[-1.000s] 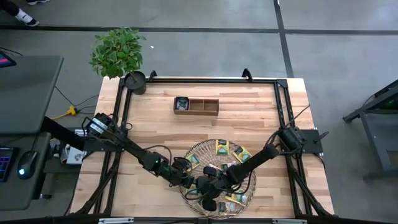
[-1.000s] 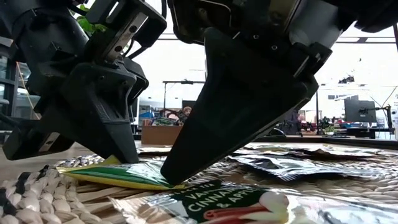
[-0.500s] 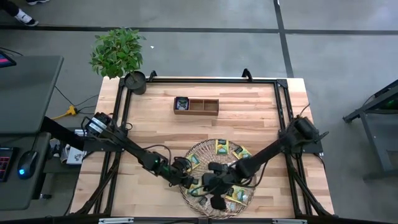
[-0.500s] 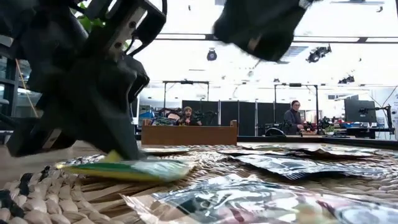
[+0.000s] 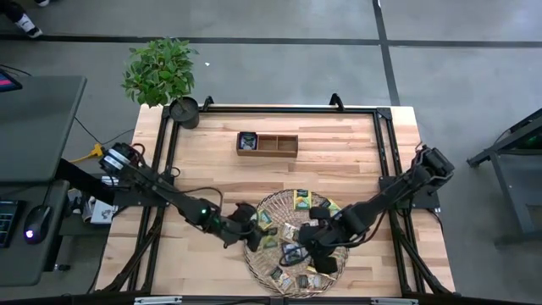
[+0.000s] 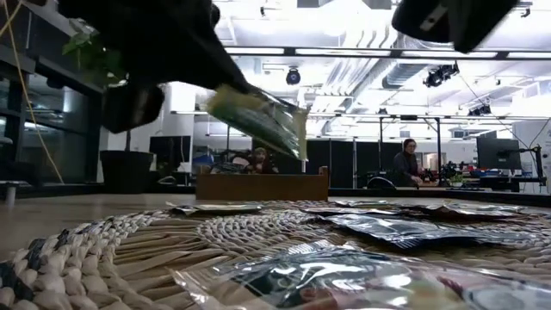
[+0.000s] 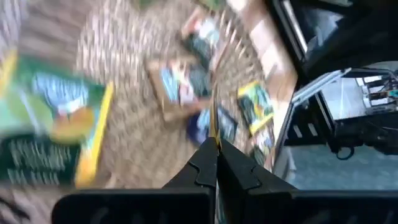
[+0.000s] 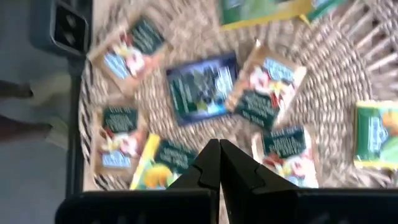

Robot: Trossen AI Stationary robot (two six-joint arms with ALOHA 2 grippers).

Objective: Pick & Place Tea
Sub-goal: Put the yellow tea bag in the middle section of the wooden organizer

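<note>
Several tea sachets in green, yellow, dark blue and tan wrappers lie flat on the round woven tray at the table's near middle. My left gripper hovers over the tray's left part, shut on a green-and-yellow sachet. My right gripper hangs above the tray's right part, shut with nothing between its fingers. My left gripper pinches the green-and-yellow sachet by one edge between its two shut fingers. In the left wrist view the sachet shows edge-on as a thin line coming out of the fingertips. It is lifted clear of the tray and tilted, its free end lower.
A wooden box with three compartments stands at the table's far middle; its left compartment holds dark sachets. A potted plant is at the far left corner. Black frame rails run along the table's edges. People show in the room beyond.
My left gripper has risen from the tray and rolled, taking the green-and-yellow sachet up with it; the sachet lay flat on the weave before and now hangs tilted in the air. My right gripper has gone up and toward the table's right, shut and holding nothing.
</note>
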